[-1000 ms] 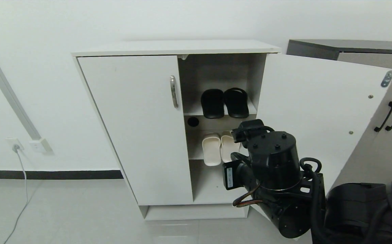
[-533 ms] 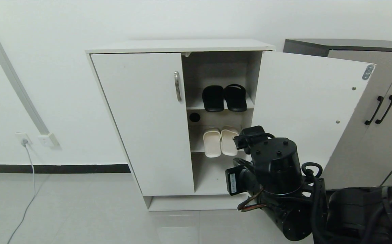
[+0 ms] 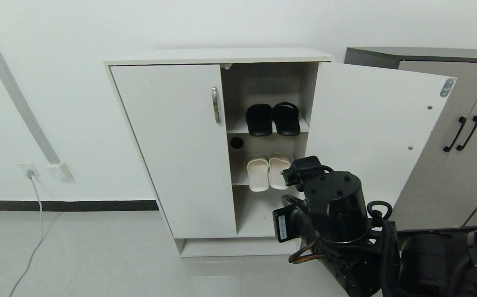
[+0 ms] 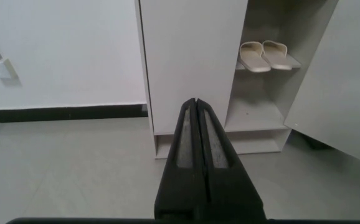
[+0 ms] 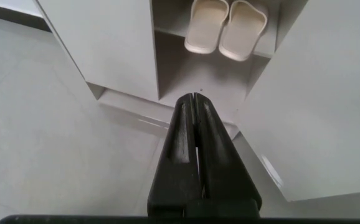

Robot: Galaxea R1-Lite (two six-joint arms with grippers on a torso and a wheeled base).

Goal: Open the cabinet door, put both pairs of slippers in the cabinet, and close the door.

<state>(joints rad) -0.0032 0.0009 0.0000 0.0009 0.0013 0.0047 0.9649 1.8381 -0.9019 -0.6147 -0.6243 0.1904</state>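
The white cabinet stands with its left door shut and its right door swung wide open. A black pair of slippers lies on the upper shelf, and a white pair on the shelf below. My right arm hangs low in front of the open half. My right gripper is shut and empty above the floor before the cabinet base, with the white slippers beyond it. My left gripper is shut and empty too, well back from the cabinet, facing the white slippers.
A grey cabinet with black handles stands right behind the open door. A wall socket with a cable sits low on the left wall. Bare tiled floor spreads before the shut left door.
The head view drew back from the cabinet, so the whole picture shifted. My right arm has sunk slightly. The slippers and the doors have not moved.
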